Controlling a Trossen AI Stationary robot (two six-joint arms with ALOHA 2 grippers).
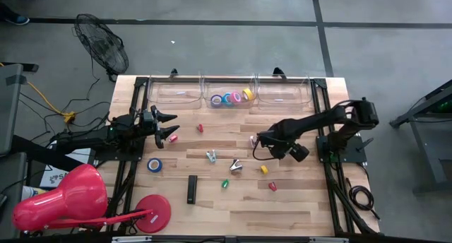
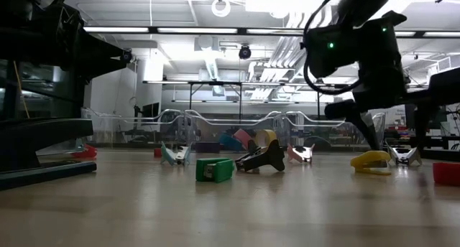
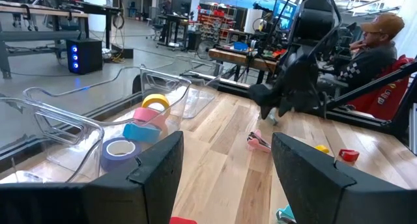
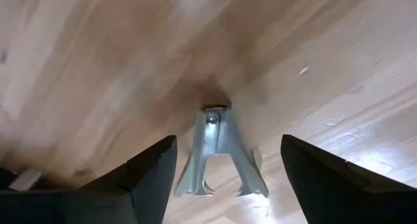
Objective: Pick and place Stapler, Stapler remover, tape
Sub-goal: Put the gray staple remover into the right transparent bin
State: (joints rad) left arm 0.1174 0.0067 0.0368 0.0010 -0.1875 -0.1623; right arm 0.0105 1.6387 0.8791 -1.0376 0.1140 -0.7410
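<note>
My right gripper points down, open, over a silver staple remover that lies on the table. In the right wrist view the remover's metal jaws lie between my two fingers, with a gap on either side. The black stapler lies flat near the table's front. One blue tape roll lies on the table at the left; purple, blue, pink and yellow rolls sit in the middle clear bin. My left gripper waits open and level at the left.
Three clear bins line the far edge. More staple removers lie scattered: teal, black, green, yellow, red. A red lamp lies at the near left. A person sits beyond the table's right side.
</note>
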